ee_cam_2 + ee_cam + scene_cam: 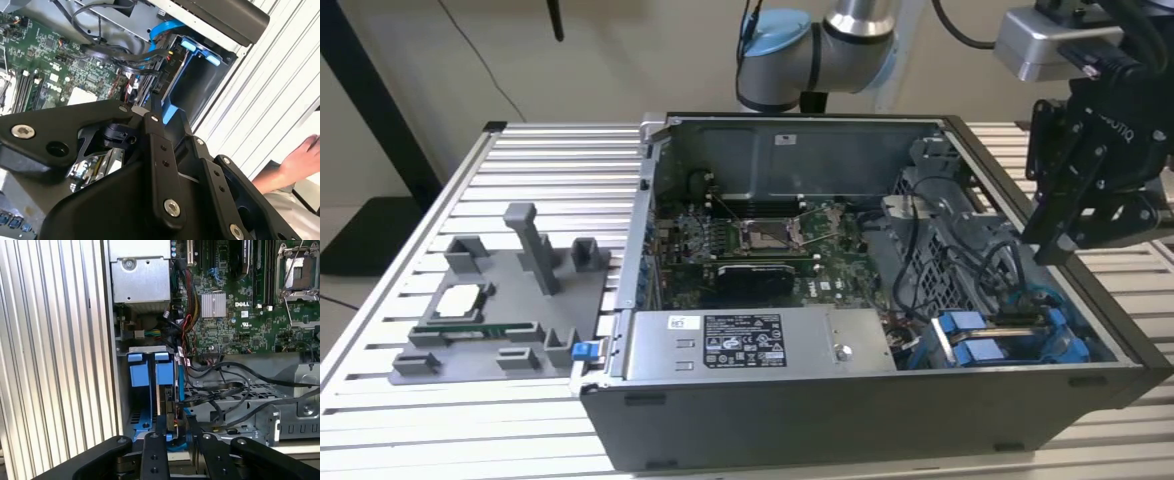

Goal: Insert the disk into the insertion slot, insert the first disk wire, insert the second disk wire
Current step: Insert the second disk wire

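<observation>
Jaws stand apart, holding nothing. The gripper (175, 419) hangs above the disk (161, 400), which stands on edge in the insertion slot (1007, 335) at the case's (854, 425) corner, lengthwise between them.

Slatted metal table (494, 440), open computer case (854, 420), grey fixture tray (467, 310) beside it

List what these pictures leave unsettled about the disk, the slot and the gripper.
- Gripper: in the exterior view its fingertips sit against the dark case edge; in both wrist views they show beyond the black linkage.
- Disk: in the first wrist view the linkage cuts off its lower part, so seating depth is unclear.
- Insertion slot: cables cross it in the exterior view.
- Disk wires: indistinguishable among the black cables.
</observation>
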### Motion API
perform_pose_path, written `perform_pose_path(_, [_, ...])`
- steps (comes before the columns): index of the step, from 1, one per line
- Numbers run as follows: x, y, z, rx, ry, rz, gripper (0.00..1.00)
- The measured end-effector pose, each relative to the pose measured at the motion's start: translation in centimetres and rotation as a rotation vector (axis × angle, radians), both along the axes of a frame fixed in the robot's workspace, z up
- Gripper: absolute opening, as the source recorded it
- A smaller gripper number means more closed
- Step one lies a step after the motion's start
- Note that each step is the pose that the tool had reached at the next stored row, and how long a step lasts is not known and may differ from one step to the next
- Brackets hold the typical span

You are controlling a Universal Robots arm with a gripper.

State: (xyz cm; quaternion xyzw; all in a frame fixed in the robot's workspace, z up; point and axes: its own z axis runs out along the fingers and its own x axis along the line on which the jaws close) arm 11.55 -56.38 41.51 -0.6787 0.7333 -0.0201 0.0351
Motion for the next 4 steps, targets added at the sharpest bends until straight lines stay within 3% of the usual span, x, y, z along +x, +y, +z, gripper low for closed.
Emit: perform_pose_path(4, [0.0, 0.0, 0.06, -0.0003, 0.0002, 0.0, 1.0])
